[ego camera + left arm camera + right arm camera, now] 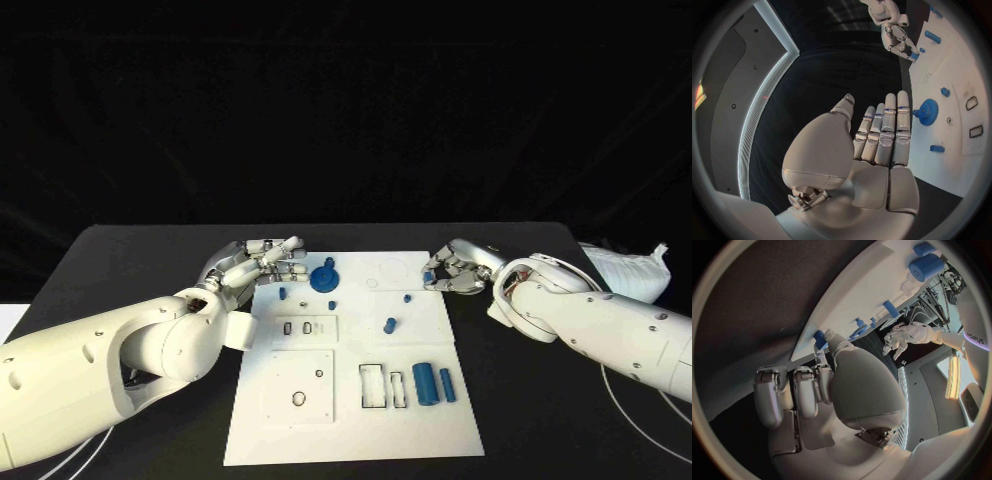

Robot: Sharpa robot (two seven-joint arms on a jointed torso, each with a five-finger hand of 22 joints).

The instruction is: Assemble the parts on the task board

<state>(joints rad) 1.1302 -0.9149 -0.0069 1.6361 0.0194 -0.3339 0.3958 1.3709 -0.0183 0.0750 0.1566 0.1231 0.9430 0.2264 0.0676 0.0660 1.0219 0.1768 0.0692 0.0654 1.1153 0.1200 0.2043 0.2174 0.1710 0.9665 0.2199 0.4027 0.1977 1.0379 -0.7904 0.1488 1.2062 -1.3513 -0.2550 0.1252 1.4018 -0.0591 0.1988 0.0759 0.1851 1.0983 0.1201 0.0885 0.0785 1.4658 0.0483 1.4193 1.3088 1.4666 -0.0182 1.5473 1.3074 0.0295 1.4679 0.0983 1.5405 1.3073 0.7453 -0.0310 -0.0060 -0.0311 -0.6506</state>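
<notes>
The white task board point(346, 420) lies in the middle of the table. A blue gear point(325, 277) stands near its far left corner. My left hand point(267, 262) hovers just left of the gear point(927, 111), fingers straight and apart from the thumb, holding nothing. My right hand point(462, 268) is at the board's far right edge. It pinches a small blue part point(430, 277) between thumb and finger; the part point(820, 338) sits right at the board's edge. A large blue cylinder point(424, 383) and a thinner one point(449, 385) lie on the near right of the board.
Small blue pegs point(391, 324) point(281, 294) point(407, 298) are scattered over the board's far half. Two raised white plates with slots point(303, 327) point(300, 385) sit on its left half. A crumpled white bag point(627, 268) lies at the far right of the table.
</notes>
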